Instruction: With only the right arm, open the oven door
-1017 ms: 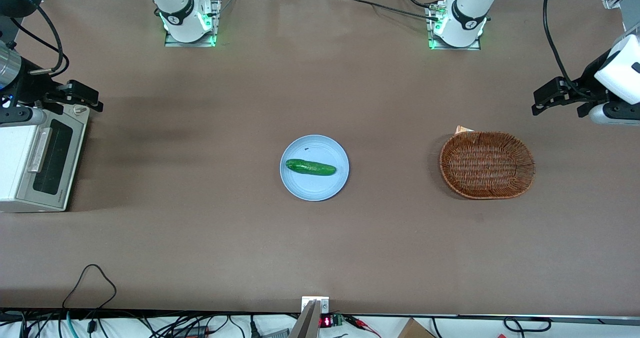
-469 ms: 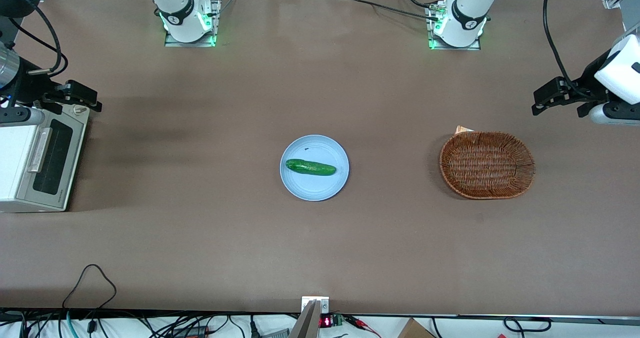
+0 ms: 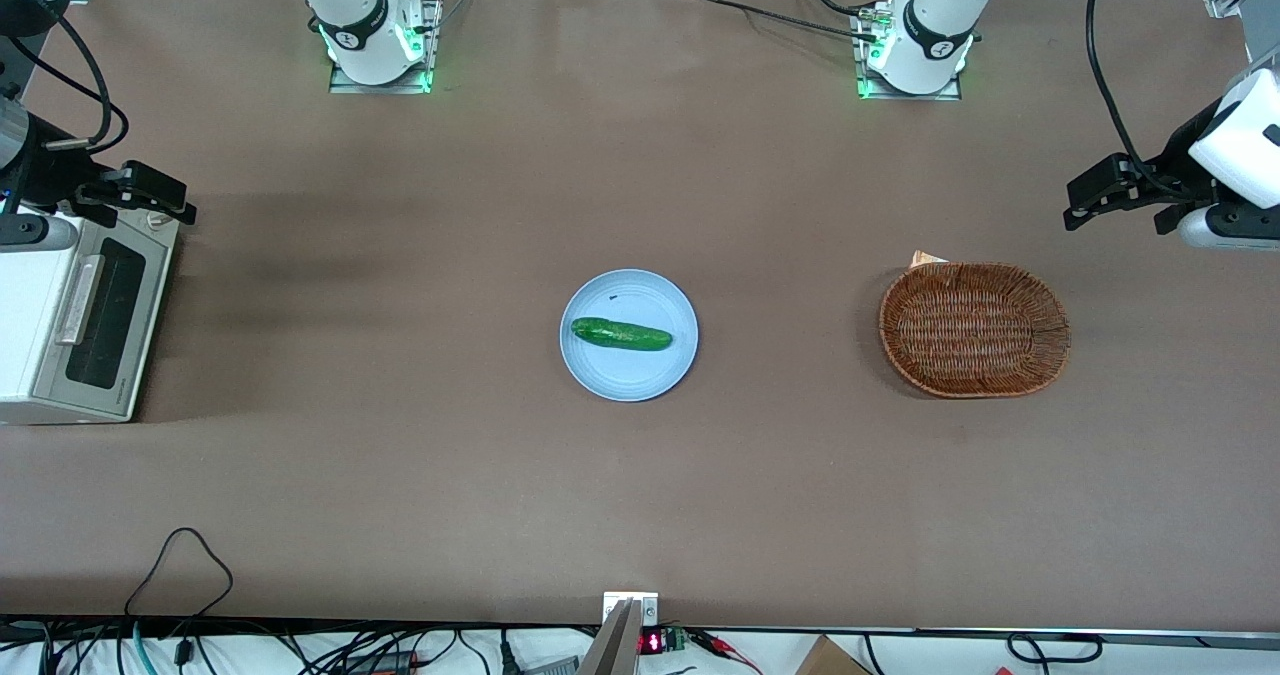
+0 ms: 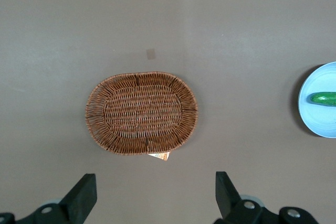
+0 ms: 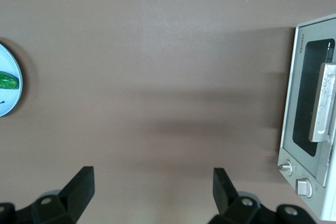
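Claw (image 3: 165,198) of the right arm (image 3: 40,170) spread wide, grasping nothing, hovering above the knob end of the toaster oven (image 3: 50,330) at the working arm's end of the table (image 3: 400,475). Oven door (image 5: 310,111) shut, just beside the claw and nearer the front camera, pale handle (image 5: 324,102) across its dark window. Small lettering on the door frame (image 5: 300,43), possibly "TOSHIBA". Two knobs (image 5: 294,178) close below the claw. Blue plate (image 3: 628,335) with cucumber (image 3: 621,334) well apart from the claw.

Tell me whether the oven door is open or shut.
Shut: the oven door lies flush in its frame, handle untouched; the open tool hovers above the knobs.
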Motion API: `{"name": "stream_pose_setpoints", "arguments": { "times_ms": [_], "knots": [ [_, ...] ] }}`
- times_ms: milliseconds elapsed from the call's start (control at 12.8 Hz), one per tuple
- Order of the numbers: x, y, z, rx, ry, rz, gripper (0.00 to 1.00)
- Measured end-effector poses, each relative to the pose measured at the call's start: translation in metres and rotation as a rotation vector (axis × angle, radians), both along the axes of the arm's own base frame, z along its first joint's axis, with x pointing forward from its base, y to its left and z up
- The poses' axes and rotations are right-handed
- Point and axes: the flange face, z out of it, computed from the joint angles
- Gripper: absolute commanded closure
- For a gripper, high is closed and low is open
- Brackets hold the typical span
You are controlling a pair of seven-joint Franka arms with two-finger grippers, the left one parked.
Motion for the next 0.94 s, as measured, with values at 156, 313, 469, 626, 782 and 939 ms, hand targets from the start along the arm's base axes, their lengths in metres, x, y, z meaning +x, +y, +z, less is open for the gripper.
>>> {"name": "stream_pose_setpoints", "arguments": {
  "times_ms": [156, 313, 469, 626, 782, 939],
  "knots": [
    [0.0000, 0.0003, 0.0000, 0.000, 0.000, 0.000, 0.00],
    [0.0001, 0.0007, -0.0001, 0.000, 0.000, 0.001, 0.00],
    [0.0001, 0.0013, -0.0001, 0.000, 0.000, 0.002, 0.00],
    [0.0001, 0.0014, -0.0002, 0.000, 0.001, 0.003, 0.16],
    [0.0001, 0.0019, -0.0003, 0.000, 0.001, 0.003, 0.60],
    [0.0001, 0.0023, -0.0013, 0.000, 0.005, 0.005, 0.83]
  ]
}}
